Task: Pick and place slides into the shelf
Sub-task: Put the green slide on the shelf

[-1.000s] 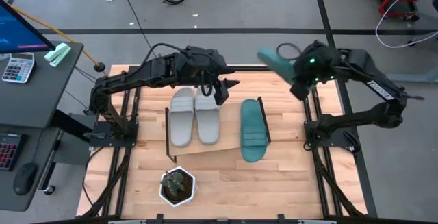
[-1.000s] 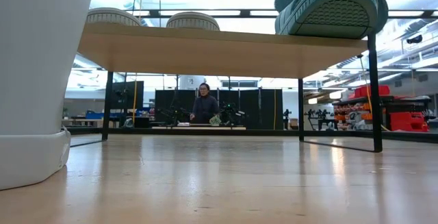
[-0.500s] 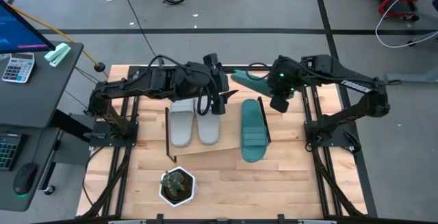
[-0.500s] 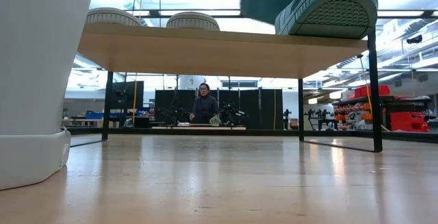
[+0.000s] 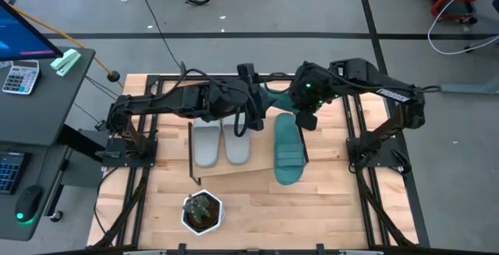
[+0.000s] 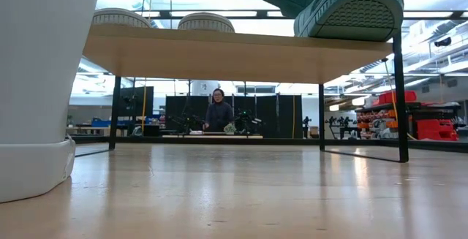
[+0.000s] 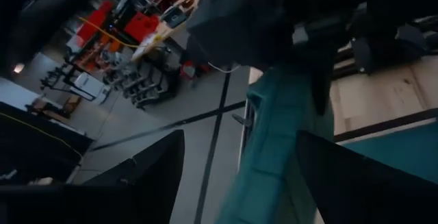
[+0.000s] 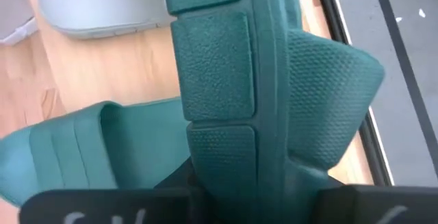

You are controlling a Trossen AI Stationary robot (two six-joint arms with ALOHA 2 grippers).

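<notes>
Teal slide hangs clamped in the right pincer above the shelf, at twelve o'clock from its shelved teal mate. Left pincer, fingers spread and empty, waits alongside. Next move, likely: close the left pincer on it to take it over from the right.

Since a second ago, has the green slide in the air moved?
Yes. The held slide moved left, from beyond the shelf's right end to above its back edge.
</notes>
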